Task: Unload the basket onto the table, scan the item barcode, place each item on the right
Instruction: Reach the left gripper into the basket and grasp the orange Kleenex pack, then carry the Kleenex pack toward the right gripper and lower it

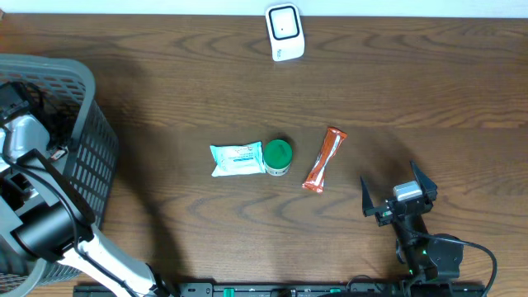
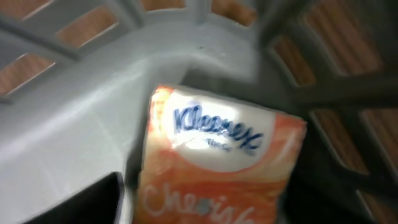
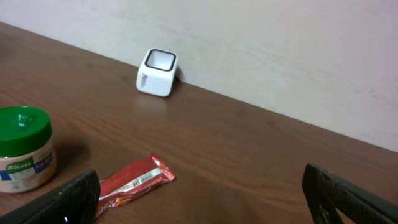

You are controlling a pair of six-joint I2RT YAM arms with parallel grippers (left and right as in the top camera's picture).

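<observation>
Overhead, L claw [image 1: 15, 103] in basket [image 1: 92, 140], grip unclear, R claw [image 1: 387, 172] released, by tbl [image 1: 330, 272] edge

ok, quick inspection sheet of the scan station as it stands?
surface: dark wooden table, no spills seen
job's things: white cube scanner at far edge; orange Kleenex tissue pack inside grey plastic basket; teal wipes pack touching green-lidded jar, red foil sachet apart
clutter: nothing seen
grippers: left gripper in basket, jaws unclear; right gripper jaws open, empty
cables: black cable by right arm base
surroundings: pale wall behind table
</observation>
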